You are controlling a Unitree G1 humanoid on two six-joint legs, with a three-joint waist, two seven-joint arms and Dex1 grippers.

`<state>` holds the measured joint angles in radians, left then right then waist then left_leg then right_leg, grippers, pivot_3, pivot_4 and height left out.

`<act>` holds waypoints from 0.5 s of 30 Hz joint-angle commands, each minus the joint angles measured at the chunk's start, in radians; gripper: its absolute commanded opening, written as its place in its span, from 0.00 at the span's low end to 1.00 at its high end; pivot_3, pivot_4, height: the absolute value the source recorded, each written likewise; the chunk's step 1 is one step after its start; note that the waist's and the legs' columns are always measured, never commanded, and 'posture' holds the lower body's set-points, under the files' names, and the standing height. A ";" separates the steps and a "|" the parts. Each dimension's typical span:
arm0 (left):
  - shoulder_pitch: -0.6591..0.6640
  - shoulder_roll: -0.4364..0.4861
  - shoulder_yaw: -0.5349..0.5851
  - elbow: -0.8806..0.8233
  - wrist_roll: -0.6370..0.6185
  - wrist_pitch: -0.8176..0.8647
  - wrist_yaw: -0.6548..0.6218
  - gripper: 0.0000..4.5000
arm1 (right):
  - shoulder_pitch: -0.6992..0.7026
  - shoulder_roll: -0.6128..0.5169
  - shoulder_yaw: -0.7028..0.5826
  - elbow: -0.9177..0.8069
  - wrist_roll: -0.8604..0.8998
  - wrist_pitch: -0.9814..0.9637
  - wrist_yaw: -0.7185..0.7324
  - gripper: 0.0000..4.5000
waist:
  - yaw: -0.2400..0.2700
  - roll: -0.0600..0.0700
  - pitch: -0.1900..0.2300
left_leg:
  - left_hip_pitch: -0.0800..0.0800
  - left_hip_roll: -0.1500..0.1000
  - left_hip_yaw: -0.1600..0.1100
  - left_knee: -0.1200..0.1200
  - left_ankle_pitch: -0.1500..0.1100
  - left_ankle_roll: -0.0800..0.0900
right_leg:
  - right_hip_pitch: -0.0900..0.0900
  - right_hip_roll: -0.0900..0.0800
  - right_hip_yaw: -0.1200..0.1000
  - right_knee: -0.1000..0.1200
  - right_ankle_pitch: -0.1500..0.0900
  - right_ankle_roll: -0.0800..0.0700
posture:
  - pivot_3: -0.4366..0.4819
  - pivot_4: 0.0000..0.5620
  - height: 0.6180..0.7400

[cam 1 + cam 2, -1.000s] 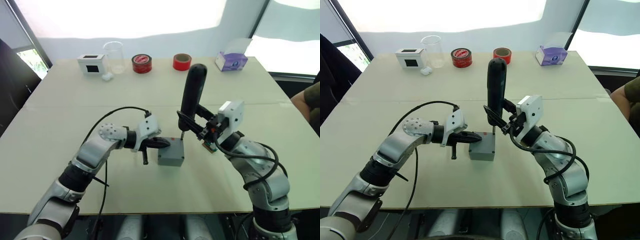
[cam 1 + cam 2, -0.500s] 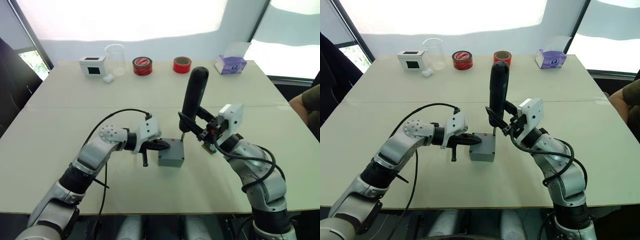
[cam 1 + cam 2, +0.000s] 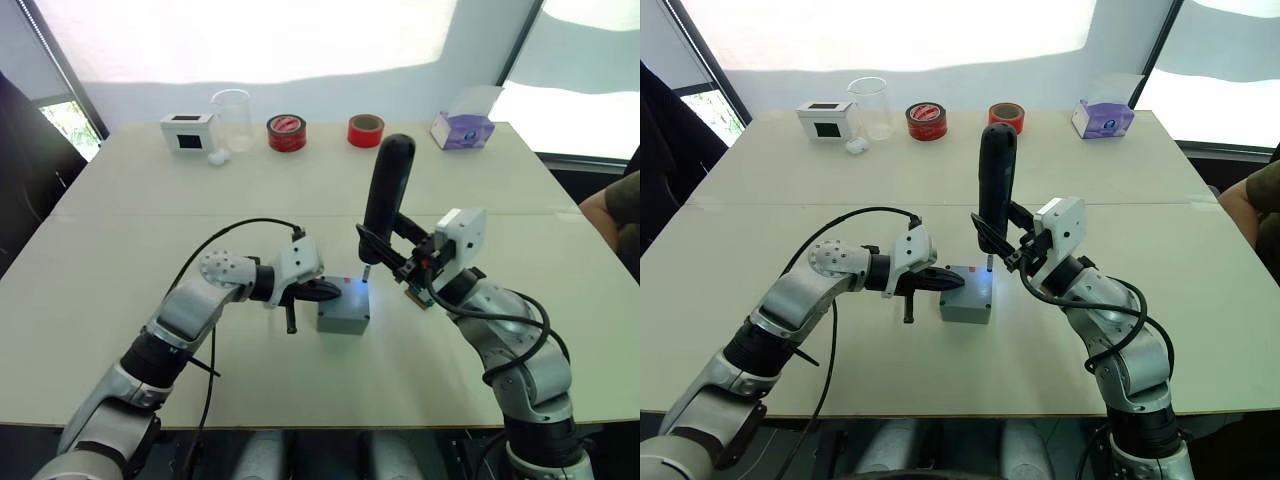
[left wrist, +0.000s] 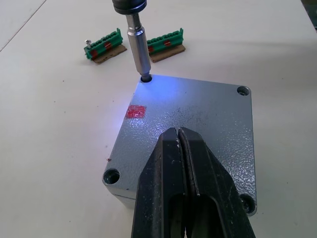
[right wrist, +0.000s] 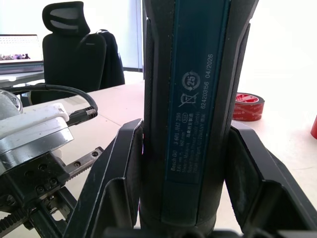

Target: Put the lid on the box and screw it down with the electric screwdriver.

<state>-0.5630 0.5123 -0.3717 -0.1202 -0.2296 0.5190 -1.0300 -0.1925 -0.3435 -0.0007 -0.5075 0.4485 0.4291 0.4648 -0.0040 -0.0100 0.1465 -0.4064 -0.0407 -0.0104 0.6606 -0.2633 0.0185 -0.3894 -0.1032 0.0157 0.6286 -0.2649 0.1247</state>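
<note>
A bluish light now shines on the flat grey plastic lid [image 4: 190, 124] around the thin metal bit of the thick black cylindrical electric screwdriver [image 3: 385, 195], where half a second ago there was none; I judge that the tool has just been switched on and is driving the corner screw. The lid sits closed on the small square grey plastic box [image 3: 343, 312] at the centre of the frame. The right gripper [image 3: 392, 252] clamps the upright screwdriver, while the left gripper [image 4: 185, 183], fingers together and holding nothing, presses on the lid.

I am reading printed marks on the electric screwdriver [image 5: 190, 99]: "04/2026", "624203156", a circled "25" and a crossed-out bin sign; finer print stays illegible.
</note>
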 commanded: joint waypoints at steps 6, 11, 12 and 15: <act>0.012 -0.001 -0.013 0.009 0.018 0.010 -0.002 0.00 | 0.022 -0.036 0.011 0.076 -0.018 0.049 0.011 0.40 | 0.009 0.000 0.000 | 0.000 0.000 0.000 0.000 0.000 0.000 | 0.000 -0.002 0.000 -0.001 0.000 0.000 | 0.48 0.27 1.00; 0.021 0.002 -0.009 0.009 0.018 0.009 0.003 0.00 | 0.002 -0.052 -0.012 0.072 0.005 0.051 0.026 0.40 | 0.016 0.000 0.000 | 0.000 0.000 0.000 -0.001 -0.001 0.000 | -0.002 -0.003 -0.001 -0.002 -0.001 -0.002 | 0.48 0.27 1.00; 0.024 0.002 -0.006 0.010 0.018 0.010 0.005 0.00 | -0.011 -0.056 -0.022 0.065 0.018 0.060 0.027 0.40 | 0.016 0.000 0.000 | 0.000 0.000 0.000 -0.002 -0.001 0.000 | -0.002 -0.004 -0.001 -0.002 -0.001 -0.002 | 0.48 0.27 1.00; 0.030 0.002 0.001 0.015 0.016 0.012 0.011 0.00 | -0.088 -0.077 -0.080 0.039 0.089 0.118 0.017 0.40 | 0.016 0.000 0.000 | 0.000 0.000 0.000 -0.002 -0.001 0.000 | -0.002 -0.004 -0.001 -0.003 -0.001 -0.002 | 0.48 0.27 1.00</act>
<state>-0.5525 0.5059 -0.3680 -0.1216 -0.2290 0.5153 -1.0228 -0.2581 -0.3961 -0.0363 -0.4841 0.5063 0.4840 0.4921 0.0116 -0.0098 0.1466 -0.4069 -0.0411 -0.0103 0.6580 -0.2639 0.0188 -0.3912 -0.1078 0.0150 0.6258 -0.2658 0.1223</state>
